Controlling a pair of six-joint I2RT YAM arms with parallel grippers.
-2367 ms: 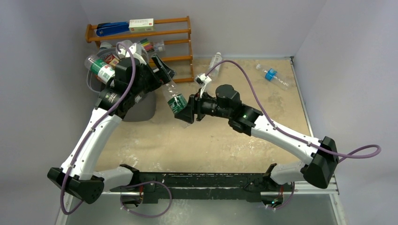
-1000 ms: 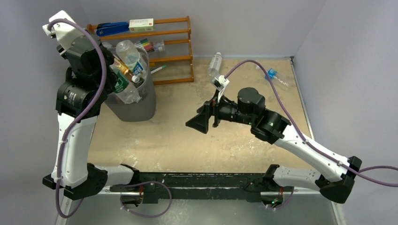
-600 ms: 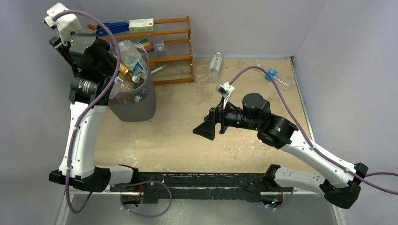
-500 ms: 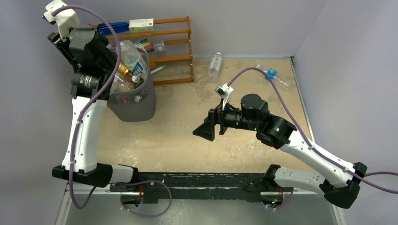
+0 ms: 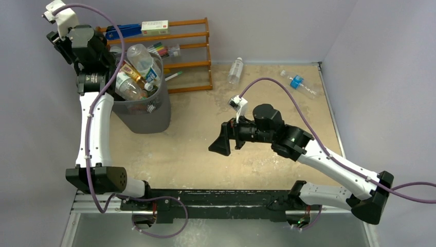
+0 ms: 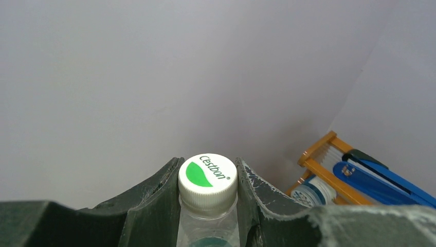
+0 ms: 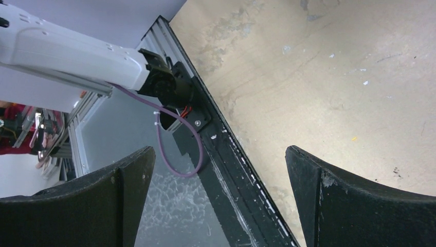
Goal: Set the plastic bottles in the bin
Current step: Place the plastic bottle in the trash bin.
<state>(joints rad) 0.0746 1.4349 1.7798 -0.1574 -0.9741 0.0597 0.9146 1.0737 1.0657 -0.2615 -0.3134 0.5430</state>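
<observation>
Jaws on the right gripper (image 7: 218,152) are spread wide with nothing between them. It hangs above the middle of the table (image 5: 288,92), fingers pointing toward the left arm's side. Its wrist view shows bare sandy tabletop and the black rail at the near edge.

Bin (image 5: 146,116) stands on the left part of the table, farther back than the right gripper. It's heaped over the rim with plastic bottles (image 5: 139,62): mostly clear, some with a green, red or blue label, one amber.

Left gripper (image 6: 207,163) is pinched on a clear bottle (image 6: 207,226) at the neck, a finger on either side just under the cap. Cap is white with a green mark and the word "Cestbon", facing back toward the wrist camera. In the overhead view that arm reaches up high beside the bin's far-left rim. I can't make out the held bottle there, or whether it hangs over the bin's mouth.

Orange wooden rack (image 5: 190,36) stands against the back wall just behind the bin, with a blue tool (image 5: 123,31) and a white box (image 5: 154,27) on top and markers (image 5: 162,50) on the shelf below.

Two bottles lie loose at the far edge of the table: a clear one (image 5: 235,69) just right of the rack, and one with a blue label (image 5: 298,83) near the far right corner.
</observation>
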